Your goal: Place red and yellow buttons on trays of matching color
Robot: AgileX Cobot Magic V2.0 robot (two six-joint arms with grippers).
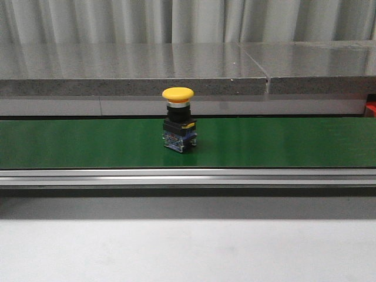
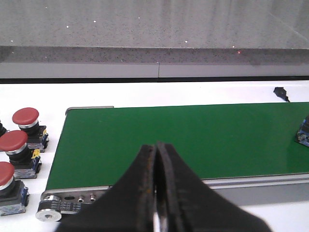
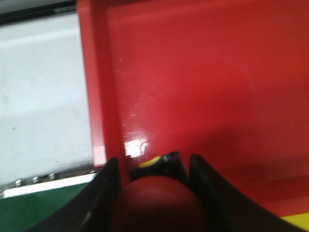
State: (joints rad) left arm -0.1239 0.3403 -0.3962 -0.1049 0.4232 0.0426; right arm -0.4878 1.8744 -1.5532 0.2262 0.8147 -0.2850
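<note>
A yellow button [image 1: 178, 94] stands upright on the green conveyor belt [image 1: 88, 144], near its middle; neither gripper shows in the front view. Its base edge [image 2: 304, 133] appears far along the belt from my left gripper [image 2: 155, 145], which is shut and empty above the belt's near end. Three red buttons [image 2: 25, 117] stand on the white table beside that end. My right gripper [image 3: 153, 162] is shut on a red button [image 3: 159, 203], its fingers on either side of the cap, held over the red tray [image 3: 207, 72] near the tray's wall.
A grey stone ledge [image 1: 135, 70] runs behind the belt, and a metal rail [image 1: 188, 177] along its front. A red corner [image 1: 370, 108] shows at the far right. A yellow strip [image 3: 294, 221] lies beside the red tray. A small black part [image 2: 280, 92] sits past the belt.
</note>
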